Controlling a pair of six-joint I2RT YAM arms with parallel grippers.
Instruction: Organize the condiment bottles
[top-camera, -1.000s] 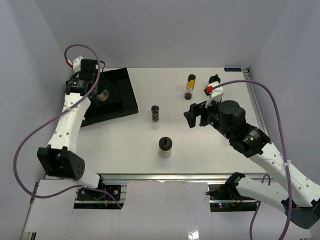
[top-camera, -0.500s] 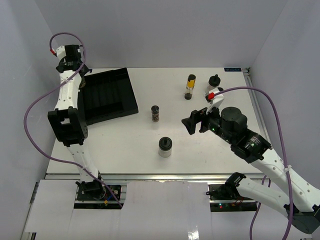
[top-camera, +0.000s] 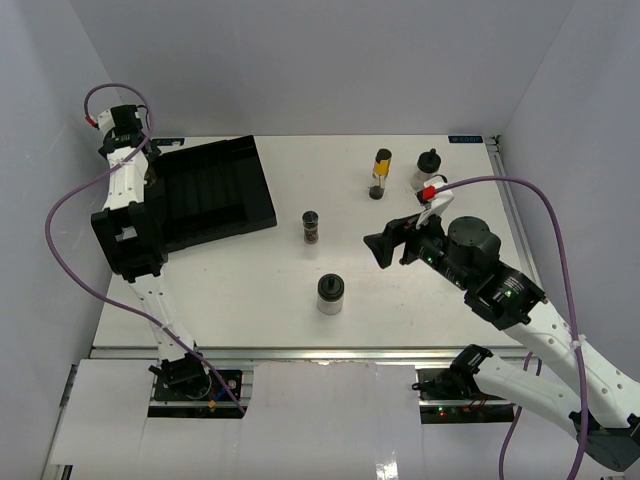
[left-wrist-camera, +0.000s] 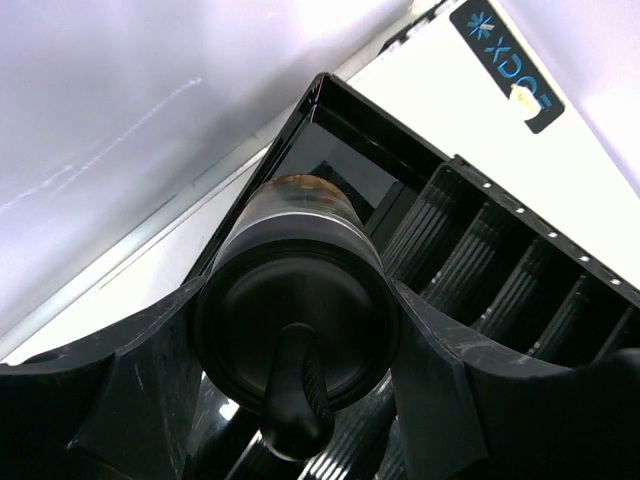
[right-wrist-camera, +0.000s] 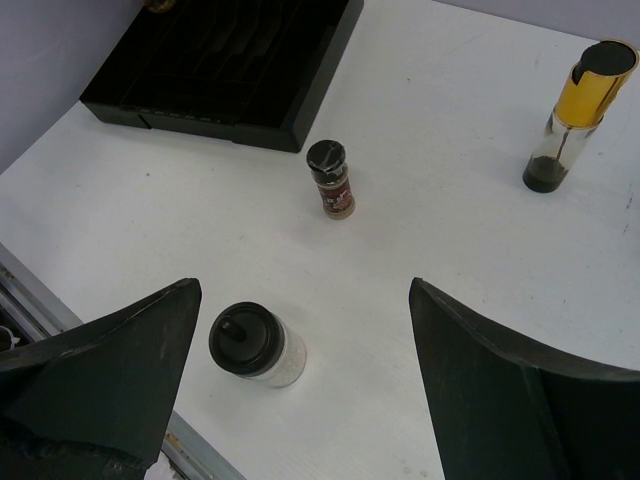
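Note:
My left gripper (left-wrist-camera: 295, 335) is shut on a clear jar (left-wrist-camera: 300, 200) with a black knobbed cap and brownish contents. It holds the jar over the far left corner of the black ribbed tray (left-wrist-camera: 500, 250). From above, this gripper (top-camera: 145, 165) is at the tray's (top-camera: 215, 190) left edge and the jar is hidden. My right gripper (top-camera: 385, 245) is open and empty above the table. Below it stand a pale jar (right-wrist-camera: 255, 345) (top-camera: 330, 293), a small dark brown jar (right-wrist-camera: 331, 178) (top-camera: 311, 226) and a slim yellow-banded bottle (right-wrist-camera: 575, 115) (top-camera: 380, 173).
Another black-capped jar (top-camera: 428, 168) stands at the back right, beside the yellow-banded bottle. The tray (right-wrist-camera: 220, 60) lies at the back left, angled. White walls close in the left, back and right. The pale jar stands near the table's front edge (right-wrist-camera: 60, 300).

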